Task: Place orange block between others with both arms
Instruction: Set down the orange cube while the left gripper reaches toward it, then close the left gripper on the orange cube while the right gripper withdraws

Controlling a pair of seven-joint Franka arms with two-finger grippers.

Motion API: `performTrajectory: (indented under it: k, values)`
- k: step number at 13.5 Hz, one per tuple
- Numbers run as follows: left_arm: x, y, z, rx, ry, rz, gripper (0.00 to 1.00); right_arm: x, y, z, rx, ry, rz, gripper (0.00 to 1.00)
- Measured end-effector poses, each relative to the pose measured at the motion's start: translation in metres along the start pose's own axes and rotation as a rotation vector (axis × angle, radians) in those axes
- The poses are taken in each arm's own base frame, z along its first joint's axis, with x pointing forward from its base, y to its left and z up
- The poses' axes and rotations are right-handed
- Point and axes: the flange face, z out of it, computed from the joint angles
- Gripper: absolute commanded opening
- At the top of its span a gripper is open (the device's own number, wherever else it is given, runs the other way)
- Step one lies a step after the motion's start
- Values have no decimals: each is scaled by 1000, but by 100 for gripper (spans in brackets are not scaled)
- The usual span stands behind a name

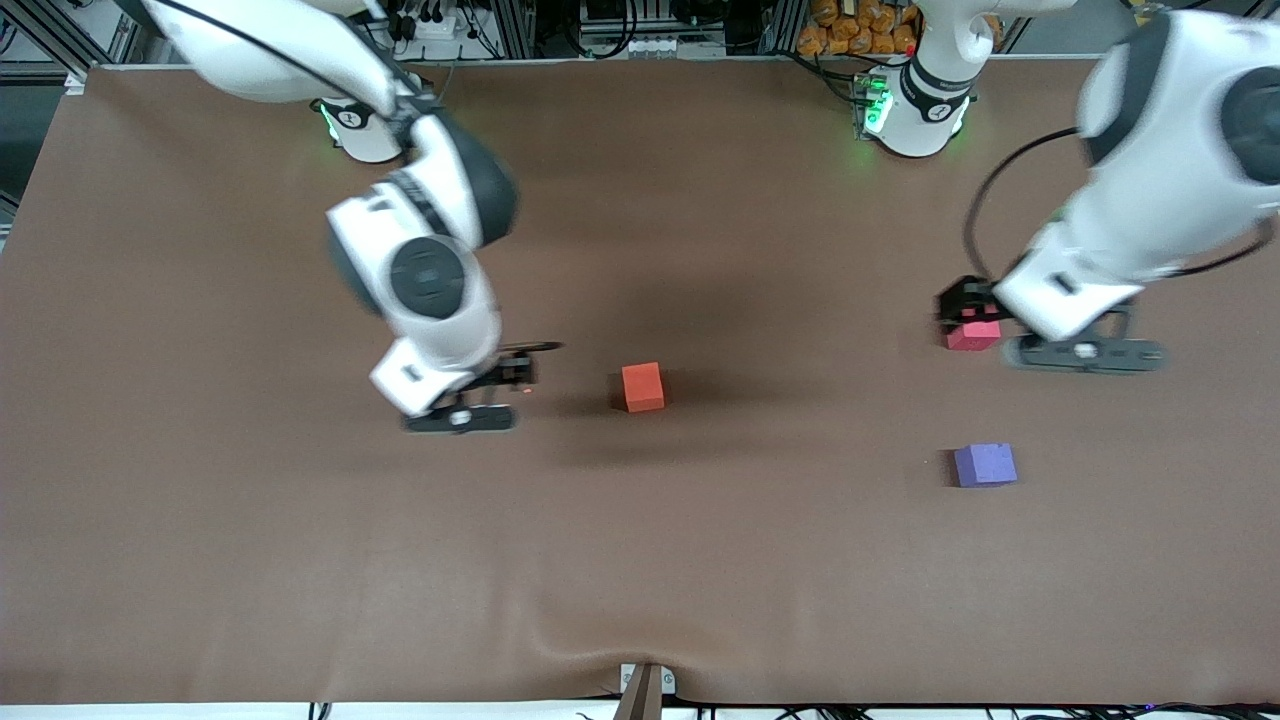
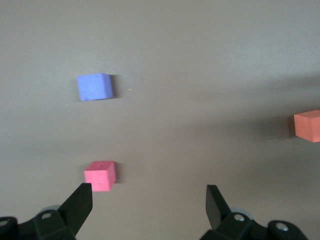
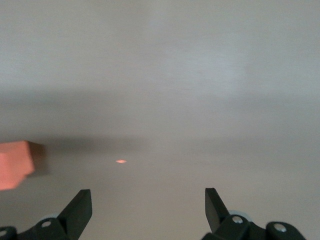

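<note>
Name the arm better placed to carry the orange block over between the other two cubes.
Left, probably. Its open claw hangs by the pinkish-red cube, near the purple-blue cube, so it can reach the gap. The right claw is open, and the orange block sits mid-table beside it.

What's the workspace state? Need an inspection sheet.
Surface: brown table cover, a wrinkle at its edge nearest the front camera.
Job's things: orange block alone mid-table, held by nothing; red block and purple block apart toward the left arm's end, purple nearer the camera; gap between them unfilled.
Clutter: nothing seen.
Grippers: right gripper open, empty, beside the orange block; left gripper open, empty, over the red block.
Cables: black cable looped along the left arm.
Surroundings: frames, wiring and orange items above the table edge by the bases.
</note>
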Motion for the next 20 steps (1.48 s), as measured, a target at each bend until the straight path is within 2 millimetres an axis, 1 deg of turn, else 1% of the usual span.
performTrajectory:
  k: [2, 3, 5, 6, 7, 8, 9, 11, 12, 13, 14, 16, 17, 18, 20]
  values:
    - [4, 59, 24, 8, -12, 0, 100, -1, 46, -13, -14, -24, -19, 100]
    - [9, 91, 41, 6, -17, -12, 100, -5, 64, -20, 1, -35, -30, 100]
    - [22, 149, 86, -14, -6, -63, 100, -14, 105, -36, 61, -53, -49, 100]
    - [26, 179, 110, -33, 12, -109, 100, -19, 130, -44, 86, -55, -51, 100]
    - [29, 206, 134, -56, 34, -160, 100, -26, 153, -52, 104, -52, -44, 100]
    - [29, 228, 155, -79, 52, -197, 100, -34, 170, -61, 117, -47, -35, 100]
    - [27, 249, 172, -98, 63, -219, 100, -44, 176, -69, 119, -39, -32, 100]
    - [20, 286, 197, -117, 62, -279, 100, -61, 172, -84, 100, -29, -51, 100]
    - [15, 302, 207, -128, 64, -300, 100, -67, 171, -89, 93, -25, -78, 100]
    - [10, 316, 217, -133, 63, -310, 100, -69, 174, -94, 89, -18, -118, 100]
    - [5, 325, 227, -130, 58, -309, 100, -70, 183, -97, 87, -8, -165, 100]
    - [4, 329, 244, -117, 44, -309, 100, -68, 214, -103, 65, 10, -267, 100]
    - [4, 329, 254, -109, 34, -310, 100, -68, 230, -109, 33, 14, -314, 100]
    - [3, 330, 266, -101, 24, -310, 100, -69, 244, -121, -4, 14, -346, 100]
    - [1, 335, 283, -104, 22, -319, 100, -75, 253, -143, -30, 2, -350, 100]
